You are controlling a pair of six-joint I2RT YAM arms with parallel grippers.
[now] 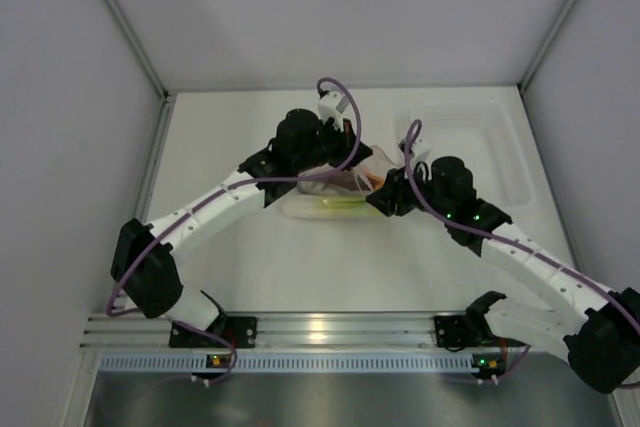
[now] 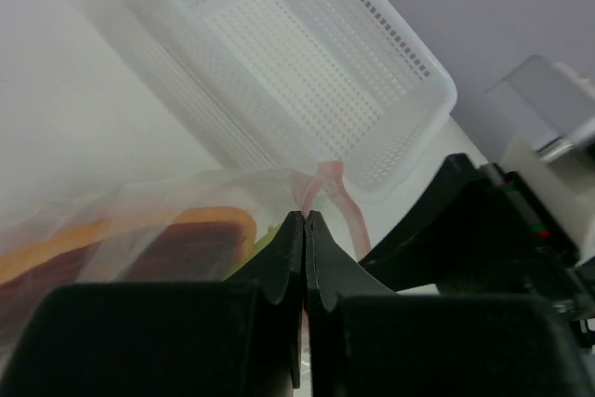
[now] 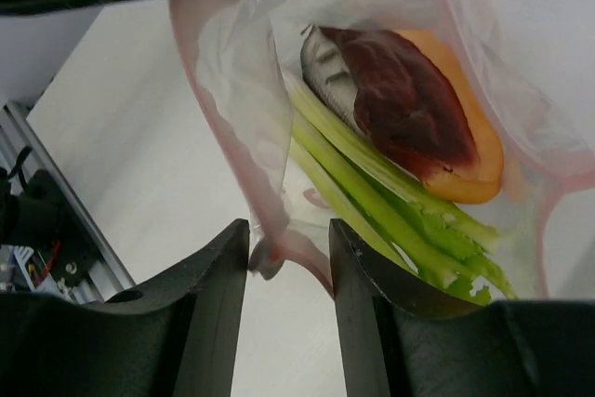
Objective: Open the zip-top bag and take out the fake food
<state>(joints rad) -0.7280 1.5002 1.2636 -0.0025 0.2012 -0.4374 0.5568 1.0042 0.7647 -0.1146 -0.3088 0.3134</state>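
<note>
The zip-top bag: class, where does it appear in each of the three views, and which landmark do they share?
Top external: zip-top bag in the middle.
Left wrist: bag lower left.
Right wrist: bag top and right.
Shared landmark: the orange slice inside it.

My left gripper and right gripper crowd close at the zip-top bag in the middle. The white basket fills the far right corner. The tabletop near me and on the far left has room to pass.
</note>
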